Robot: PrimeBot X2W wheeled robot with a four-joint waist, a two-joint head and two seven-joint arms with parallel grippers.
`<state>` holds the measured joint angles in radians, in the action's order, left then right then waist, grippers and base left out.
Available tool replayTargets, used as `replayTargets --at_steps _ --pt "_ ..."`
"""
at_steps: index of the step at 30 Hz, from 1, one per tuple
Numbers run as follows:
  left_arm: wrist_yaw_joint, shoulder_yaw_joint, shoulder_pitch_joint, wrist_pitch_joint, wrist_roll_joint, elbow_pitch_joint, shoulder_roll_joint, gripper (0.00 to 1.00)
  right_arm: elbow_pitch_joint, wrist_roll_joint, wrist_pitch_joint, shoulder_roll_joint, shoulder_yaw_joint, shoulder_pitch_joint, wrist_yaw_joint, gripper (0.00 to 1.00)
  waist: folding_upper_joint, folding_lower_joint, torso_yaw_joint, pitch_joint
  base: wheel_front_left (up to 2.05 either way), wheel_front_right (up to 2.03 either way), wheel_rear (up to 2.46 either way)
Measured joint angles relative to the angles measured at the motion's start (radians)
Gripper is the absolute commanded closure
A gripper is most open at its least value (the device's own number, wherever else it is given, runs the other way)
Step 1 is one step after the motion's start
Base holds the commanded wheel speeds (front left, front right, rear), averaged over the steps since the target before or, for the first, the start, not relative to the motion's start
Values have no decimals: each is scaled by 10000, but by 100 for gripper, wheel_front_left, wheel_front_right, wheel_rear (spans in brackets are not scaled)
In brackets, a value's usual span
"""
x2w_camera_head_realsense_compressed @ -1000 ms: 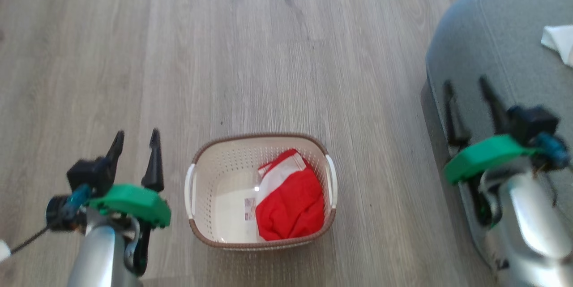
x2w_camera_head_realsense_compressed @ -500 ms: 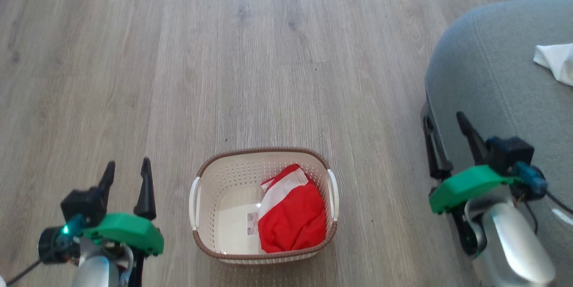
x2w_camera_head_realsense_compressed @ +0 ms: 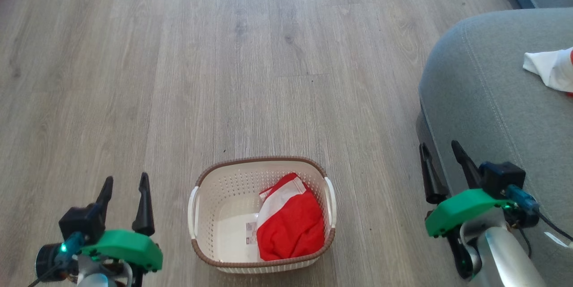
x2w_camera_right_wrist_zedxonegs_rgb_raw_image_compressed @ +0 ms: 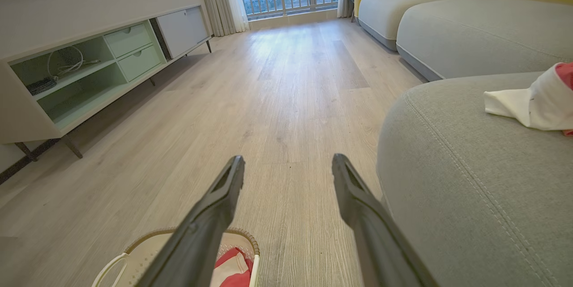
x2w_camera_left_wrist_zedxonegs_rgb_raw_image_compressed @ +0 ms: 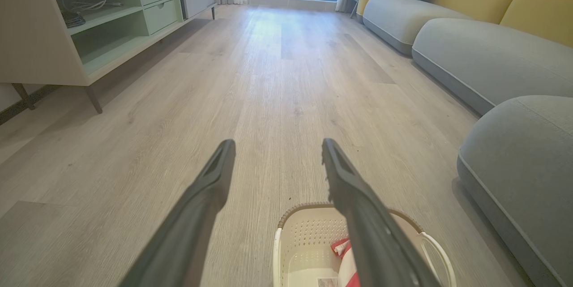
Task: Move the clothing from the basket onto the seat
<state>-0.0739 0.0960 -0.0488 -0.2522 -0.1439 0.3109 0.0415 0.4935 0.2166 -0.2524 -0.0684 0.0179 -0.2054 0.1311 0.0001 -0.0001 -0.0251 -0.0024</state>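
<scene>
The red-and-white clothing [x2w_camera_head_realsense_compressed: 291, 226] lies bunched in the right half of the basket [x2w_camera_head_realsense_compressed: 262, 160]; the basket stands on the wooden floor [x2w_camera_head_realsense_compressed: 224, 54] near the seat [x2w_camera_head_realsense_compressed: 483, 99], where a white garment [x2w_camera_head_realsense_compressed: 548, 67] lies. The left claw [x2w_camera_head_realsense_compressed: 126, 177] and right claw [x2w_camera_head_realsense_compressed: 438, 144] flank the basket, both spread wide and gripping nothing.

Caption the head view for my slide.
Left gripper and right gripper, both open, flank the basket of red clothing beside the seat.

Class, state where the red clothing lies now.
In the head view, the red clothing lies in the right half of the basket, on the floor left of the seat.
</scene>
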Motion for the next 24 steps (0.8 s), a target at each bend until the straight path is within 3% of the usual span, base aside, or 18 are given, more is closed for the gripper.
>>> replayTargets --at_steps 17,24 --pt "125 -136 141 2 -15 -370 0 0 -94 -29 0 50 -19 86 0 0 0 0 37 59 0 0 0" --pt "63 -709 67 2 -236 109 2 0 -518 -58 0 61 113 -116 0 0 0 1 -20 758 0 0 0"
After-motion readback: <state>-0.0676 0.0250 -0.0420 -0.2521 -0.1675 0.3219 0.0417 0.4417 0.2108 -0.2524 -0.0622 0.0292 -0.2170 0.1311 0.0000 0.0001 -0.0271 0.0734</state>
